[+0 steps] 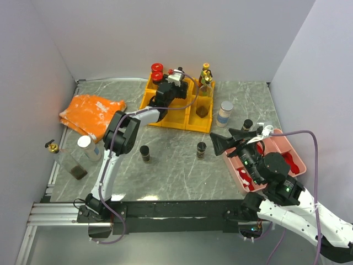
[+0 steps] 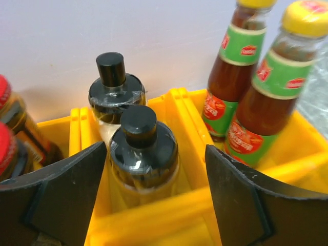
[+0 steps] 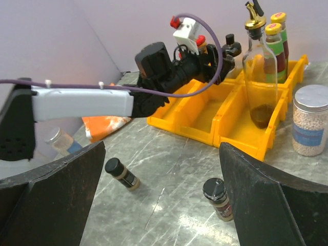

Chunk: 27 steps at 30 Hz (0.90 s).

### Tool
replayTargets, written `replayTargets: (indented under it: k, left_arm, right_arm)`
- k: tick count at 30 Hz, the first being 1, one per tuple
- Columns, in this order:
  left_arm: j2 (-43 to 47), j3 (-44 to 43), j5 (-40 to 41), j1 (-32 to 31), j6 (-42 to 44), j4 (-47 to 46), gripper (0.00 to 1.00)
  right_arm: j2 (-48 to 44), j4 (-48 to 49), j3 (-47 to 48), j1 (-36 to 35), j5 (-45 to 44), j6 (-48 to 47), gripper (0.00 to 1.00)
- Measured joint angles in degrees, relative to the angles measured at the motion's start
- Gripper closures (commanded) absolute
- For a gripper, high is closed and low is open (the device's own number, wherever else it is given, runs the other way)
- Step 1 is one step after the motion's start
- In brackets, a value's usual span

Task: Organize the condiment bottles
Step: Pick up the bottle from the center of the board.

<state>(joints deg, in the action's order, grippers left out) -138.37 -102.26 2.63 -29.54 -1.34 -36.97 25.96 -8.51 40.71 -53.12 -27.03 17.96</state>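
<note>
Left gripper (image 2: 155,154) is down over a yellow bin (image 2: 154,212) at the back of the table. Its jaws are spread, straddling the nearer black-capped bottle (image 2: 143,159). There is a clear gap on the right side. The left finger sits very near the glass, and contact is hard to judge. The bottle stands upright, with a second black-capped bottle (image 2: 114,89) just behind it.

Red-capped jars (image 2: 10,138) are at the left edge of the wrist view. Two yellow-capped sauce bottles (image 2: 256,97) stand in the rightmost bin, behind the gold-spout oil bottle (image 3: 261,77).

Right gripper (image 3: 163,148) hovers over the table by the pink tray (image 1: 287,144) — jaws at full spread, holding nothing.

Loose on the table:
- small dark-capped bottle (image 3: 122,174)
- another dark-capped bottle (image 3: 218,197)
- silver-capped jar (image 3: 310,120) — just beside the rightmost bin
</note>
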Motion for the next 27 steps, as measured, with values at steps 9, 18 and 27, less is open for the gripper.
replayTargets:
  k: [9, 18, 27]
  left_arm:
    - [20.5, 11.91, 1.99, -0.9, -3.34, 5.18, 0.04]
    - [43.95, 25.05, 13.29, -2.14, -13.64, 17.59, 0.03]
    - [60.78, 44.04, 21.86, -3.56, -21.42, 38.86, 0.06]
  right_arm:
    - [0.04, -0.22, 0.42, 0.0, 2.05, -0.46, 0.0]
    - [4.24, -3.3, 1.86, 0.0, 4.61, 1.11, 0.0]
    - [5.14, -4.09, 0.92, 0.0, 10.03, 3.26, 0.0]
